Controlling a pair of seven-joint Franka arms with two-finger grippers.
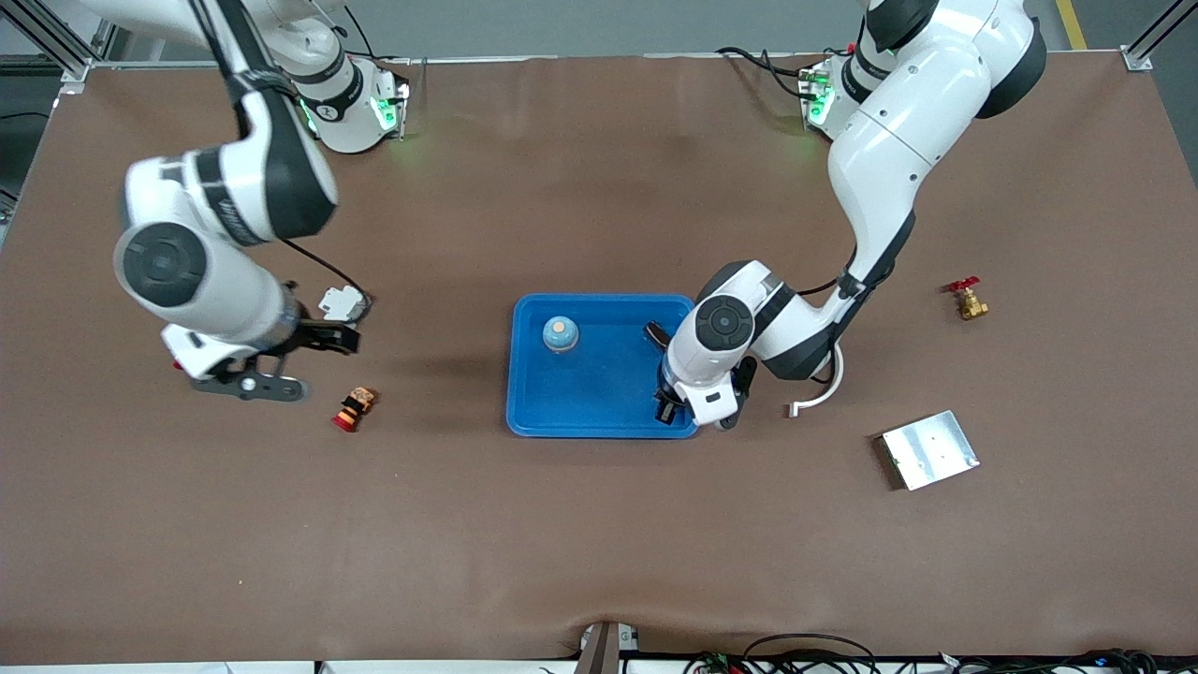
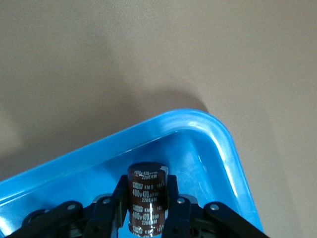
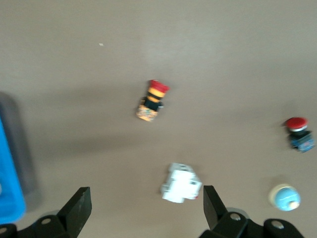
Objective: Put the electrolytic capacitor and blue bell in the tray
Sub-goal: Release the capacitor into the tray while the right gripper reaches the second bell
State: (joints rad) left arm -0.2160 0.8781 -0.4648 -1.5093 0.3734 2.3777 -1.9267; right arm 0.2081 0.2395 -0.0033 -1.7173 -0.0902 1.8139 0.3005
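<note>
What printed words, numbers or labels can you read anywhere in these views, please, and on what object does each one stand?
"400V 470" on the dark sleeve of the electrolytic capacitor, held in the left gripper over the blue tray; the print repeats down the sleeve.
Smaller lines on the same sleeve: too blurred to read reliably.
Lettering on the arm joints in the front view: too small to read.
Blue bell, silver plate and the other small parts: no readable text.

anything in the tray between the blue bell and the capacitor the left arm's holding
Yes. In the front view a second dark cylindrical part lies between the blue bell and the left gripper, whose jaws are shut on the capacitor over the tray's corner.
</note>
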